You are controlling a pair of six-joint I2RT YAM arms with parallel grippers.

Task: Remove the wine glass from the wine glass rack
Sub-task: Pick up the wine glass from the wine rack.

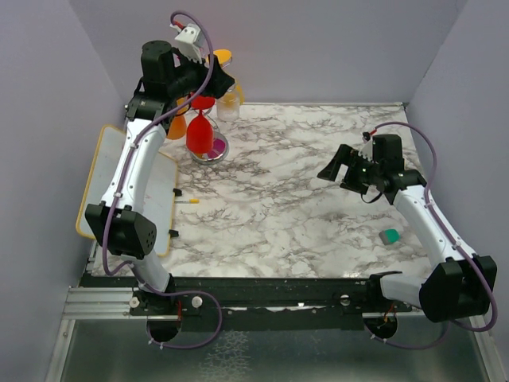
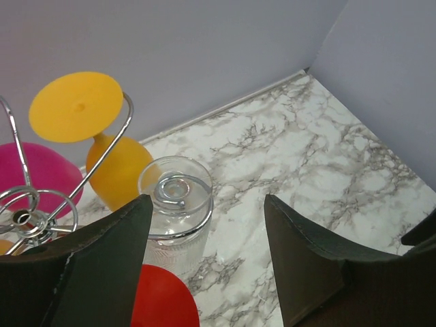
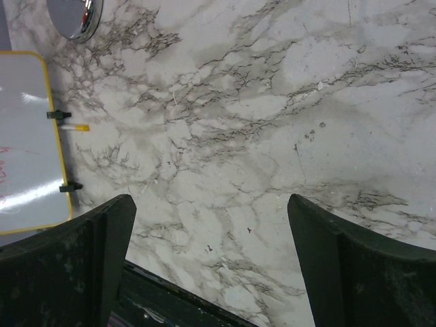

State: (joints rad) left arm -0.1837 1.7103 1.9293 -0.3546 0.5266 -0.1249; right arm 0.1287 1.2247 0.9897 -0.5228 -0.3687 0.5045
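Since my left gripper [image 2: 206,204] hangs empty, jaws apart, over the shiny chrome wire wine glass rack [image 2: 27,216] at the marble table [image 1: 302,207] far-left corner, I'm at approach step; nxt: pinch stem of clear hanging wine glass [image 2: 176,204]. Also wide: my right gripper [image 3: 211,208].

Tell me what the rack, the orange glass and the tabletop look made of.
Wine glass rack: metal wire, chromed, judging by its mirror-bright reflections. Orange wine glass: opaque, matte, evenly coloured, so probably plastic. Table: grey-veined white marble look; real stone or printed surface, I cannot tell.
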